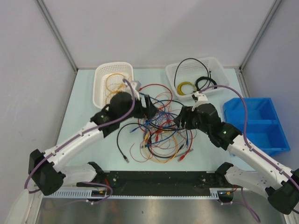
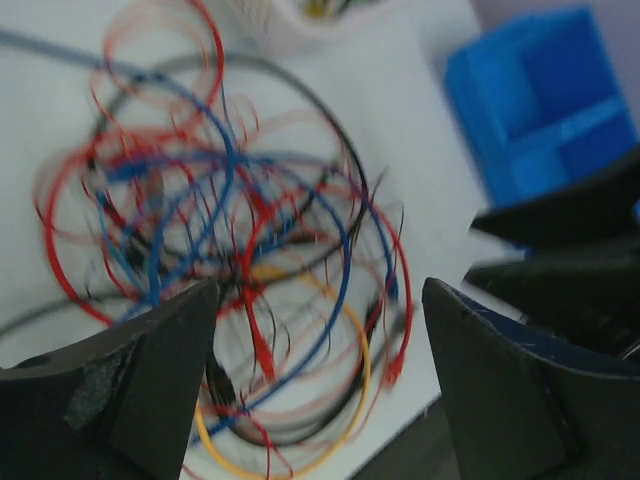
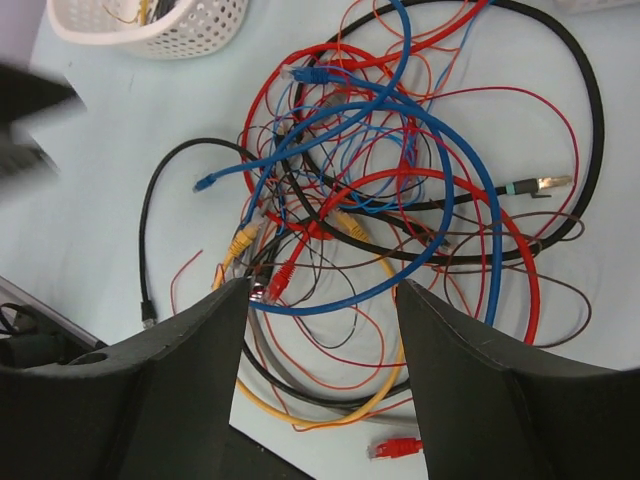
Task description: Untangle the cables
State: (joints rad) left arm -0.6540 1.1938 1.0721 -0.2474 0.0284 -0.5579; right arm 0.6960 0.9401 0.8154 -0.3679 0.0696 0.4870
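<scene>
Cables (image 1: 159, 128) sit in one loose tangle at mid tabletop (image 1: 88, 93), red, blue, yellow-orange and black strands looped through each other, near side of the two white baskets (image 1: 113, 95) and left of the blue bin (image 1: 254, 123). Left tool (image 1: 148, 106) hangs over the far-left edge of the pile, right tool (image 1: 180, 119) over its right edge, so the tangle lies between them, toward the near side. Both tools are spread wide with nothing between the fingers; both wrist views show the gap bare, left one blurred. Pile is roughly round, no clear long axis, but one black cable (image 1: 122, 135) arcs out to the near-left and ends in a plug on bare tabletop, well apart from the knot. That strand is on the left arm's side. In the right wrist view a thick blue loop (image 3: 440, 190) and yellow plugs (image 3: 243, 240) lie just beyond the open fingers, red wires crossing over and under them. Both arms look about equally near to the mass; judged from this, the right tool is better lined up on the blue loop, the left on the black stray. Risk: pulling one strand drags the whole pile.
</scene>
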